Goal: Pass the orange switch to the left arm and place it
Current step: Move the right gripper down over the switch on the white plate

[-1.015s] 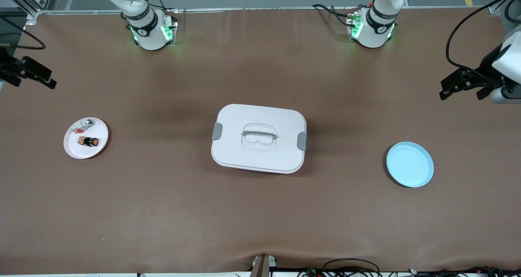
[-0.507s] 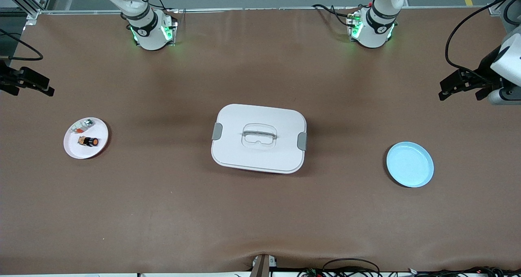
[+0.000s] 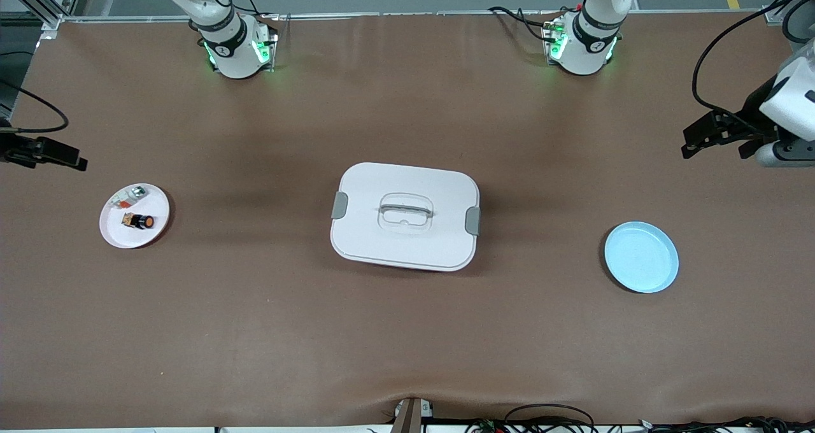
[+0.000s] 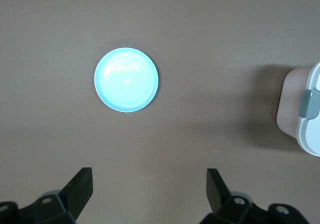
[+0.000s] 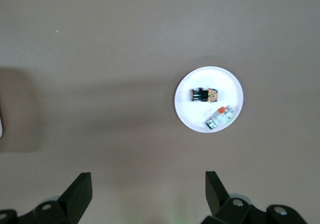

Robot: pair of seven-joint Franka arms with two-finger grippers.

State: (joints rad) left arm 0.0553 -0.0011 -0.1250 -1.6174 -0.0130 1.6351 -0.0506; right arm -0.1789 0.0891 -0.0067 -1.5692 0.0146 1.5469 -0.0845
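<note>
The orange switch point(image 3: 139, 220) lies on a pale pink plate point(image 3: 121, 235) at the right arm's end of the table; the right wrist view shows it point(image 5: 203, 95) on that plate point(image 5: 192, 116) too. My right gripper point(image 3: 60, 159) hangs open and empty above the table beside the plate, its jaws wide apart in its wrist view point(image 5: 148, 189). The white box point(image 3: 405, 216) stands shut at the table's middle. My left gripper point(image 3: 713, 151) is open and empty over the left arm's end of the table, also seen in its wrist view point(image 4: 150, 186).
A small silver-white part with a red bit point(image 3: 129, 195) shares the pink plate point(image 5: 220, 117). An empty blue plate point(image 3: 641, 257) lies at the left arm's end point(image 4: 126, 79). The box's edge and a grey clip point(image 4: 307, 104) show in the left wrist view.
My right gripper has moved toward the pink plate. My left gripper has shifted slightly toward the table's middle. Nothing on the table has moved.
</note>
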